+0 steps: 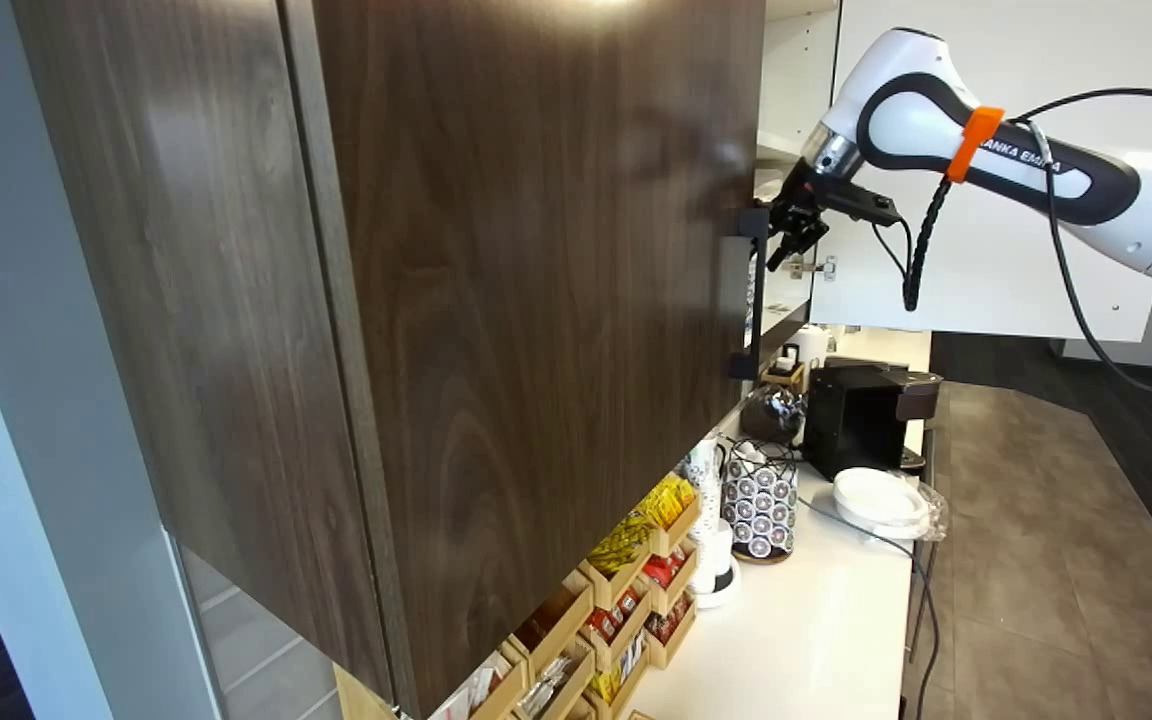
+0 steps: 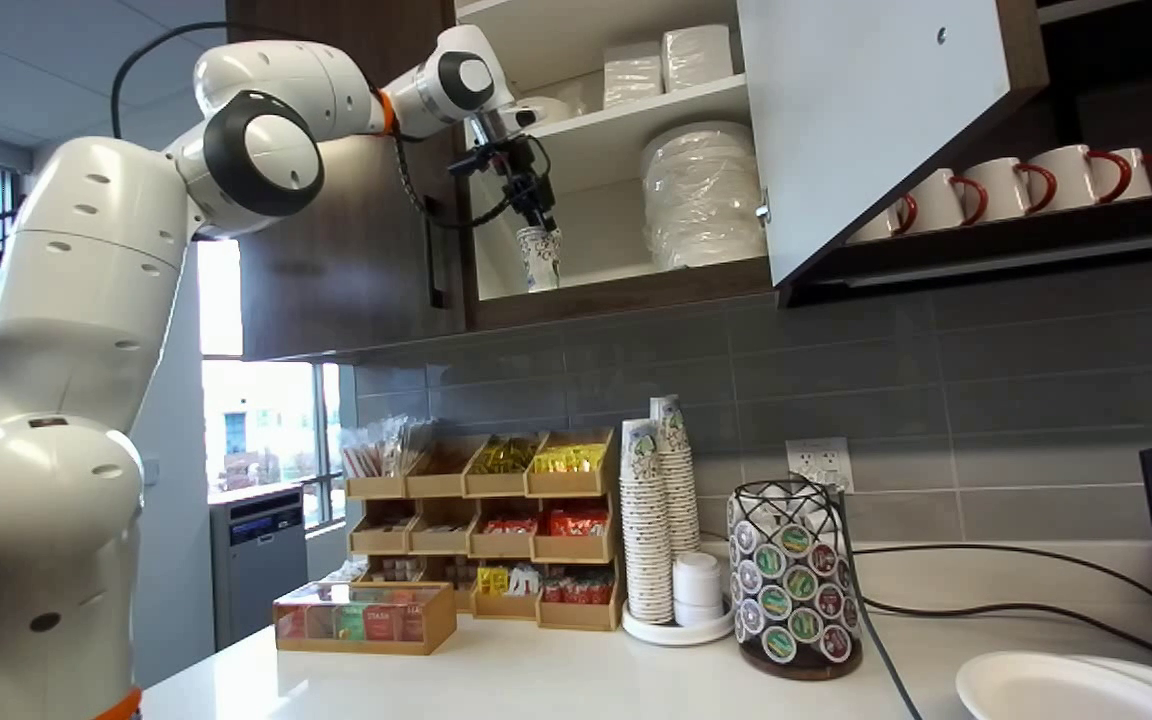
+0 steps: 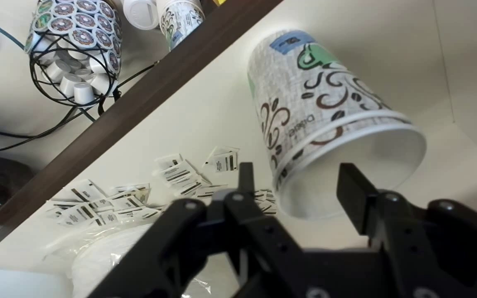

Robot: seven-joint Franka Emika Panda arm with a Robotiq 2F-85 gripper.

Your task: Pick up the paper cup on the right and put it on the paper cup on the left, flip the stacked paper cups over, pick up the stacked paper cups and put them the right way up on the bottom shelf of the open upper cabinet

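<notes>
The stacked paper cups [image 2: 540,260] stand upright, mouth up, on the bottom shelf of the open upper cabinet [image 2: 596,225], near its left side. In the wrist view the cups [image 3: 313,91] are nested, with two rims close together and a printed side. My gripper [image 2: 542,222] is just above the cups' rim. In the wrist view the gripper [image 3: 296,178] is open, with the near part of the cups' rim between its fingers. Its left finger is beside the rim; its right finger overlaps the mouth. I cannot tell whether that fingertip is inside the cup. The gripper also shows in an exterior view [image 1: 786,240].
Wrapped plates [image 2: 701,200] stand right on the same shelf, with loose packets [image 3: 180,176] between. A middle shelf [image 2: 646,105] is above. The open white door [image 2: 866,120] is on the right; a closed dark door [image 1: 536,300] adjoins. Cup towers [image 2: 646,530] stand on the counter.
</notes>
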